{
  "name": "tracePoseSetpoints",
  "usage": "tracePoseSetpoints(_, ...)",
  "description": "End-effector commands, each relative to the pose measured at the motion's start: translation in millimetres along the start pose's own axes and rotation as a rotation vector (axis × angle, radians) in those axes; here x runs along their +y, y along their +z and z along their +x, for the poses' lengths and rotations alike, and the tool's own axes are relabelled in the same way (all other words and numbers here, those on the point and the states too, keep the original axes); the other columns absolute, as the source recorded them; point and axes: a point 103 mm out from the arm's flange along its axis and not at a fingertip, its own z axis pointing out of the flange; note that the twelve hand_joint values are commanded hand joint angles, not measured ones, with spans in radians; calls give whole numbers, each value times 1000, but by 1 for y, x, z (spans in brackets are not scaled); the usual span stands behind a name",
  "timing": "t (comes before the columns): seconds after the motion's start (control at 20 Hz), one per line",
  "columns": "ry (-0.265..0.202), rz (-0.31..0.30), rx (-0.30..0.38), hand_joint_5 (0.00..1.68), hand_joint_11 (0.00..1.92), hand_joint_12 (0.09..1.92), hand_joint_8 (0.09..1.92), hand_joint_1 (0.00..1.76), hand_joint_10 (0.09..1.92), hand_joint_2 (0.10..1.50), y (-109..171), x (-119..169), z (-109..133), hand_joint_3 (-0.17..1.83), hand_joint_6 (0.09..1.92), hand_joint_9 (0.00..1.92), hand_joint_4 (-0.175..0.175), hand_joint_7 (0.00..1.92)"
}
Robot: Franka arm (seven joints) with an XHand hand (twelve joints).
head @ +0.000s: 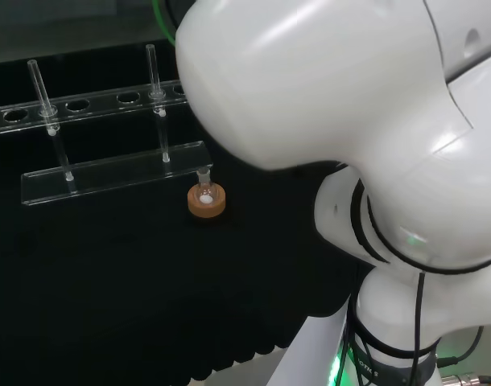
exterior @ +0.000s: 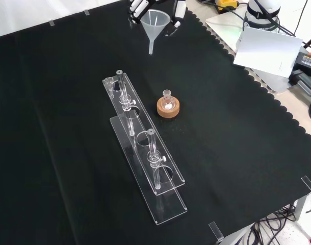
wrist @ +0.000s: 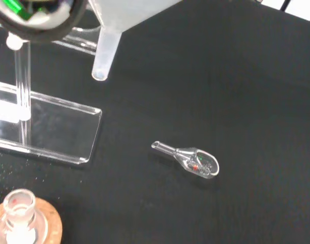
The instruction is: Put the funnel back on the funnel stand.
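Item one, on my front view: the hand (exterior: pixel 137 7), black and white, at the top edge of the cloth, fingers (exterior: pixel 178 10) on either side of the funnel's cone; I log it as grasping the funnel, though the contact itself is partly cut off by the view's edge.

Item two: funnel (exterior: pixel 155 21), translucent white, upright, cone uppermost and spout down, lifted clear of the black cloth (exterior: pixel 53 127). In my wrist view its spout (wrist: pixel 104 56) hangs above the cloth near one end of the stand.

Item three: funnel stand (exterior: pixel 145 158), clear acrylic, two tiers with round holes, well apart from the funnel. Two clear posts hold its upper tier.

Item four: small round flask (exterior: pixel 167 102) on a cork ring (exterior: pixel 168 108), just beside the stand.

Item five: small clear glass scoop (wrist: pixel 188 160) lying on its side on the cloth.
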Motion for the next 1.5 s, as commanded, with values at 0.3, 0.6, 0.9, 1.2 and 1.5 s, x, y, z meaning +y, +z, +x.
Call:
tracePoseSetpoints(0.3,-34,-6,38,909,885,1041,672,886,230,787,-7,60,-6,596,719,1249,9,859)
tracePoseSetpoints(0.6,-57,-9,54,909,885,1041,672,886,226,787,-4,86,-4,597,720,1250,10,859)
tracePoseSetpoints(0.9,-78,-19,41,912,885,1041,673,887,223,787,-3,104,4,597,721,1252,11,859)
tracePoseSetpoints(1.2,-86,-30,21,917,885,1041,673,888,221,787,-5,118,11,598,722,1253,13,859)
tracePoseSetpoints(1.5,-65,-47,11,922,884,1054,695,980,218,1068,-3,129,11,129,1060,1259,162,854)
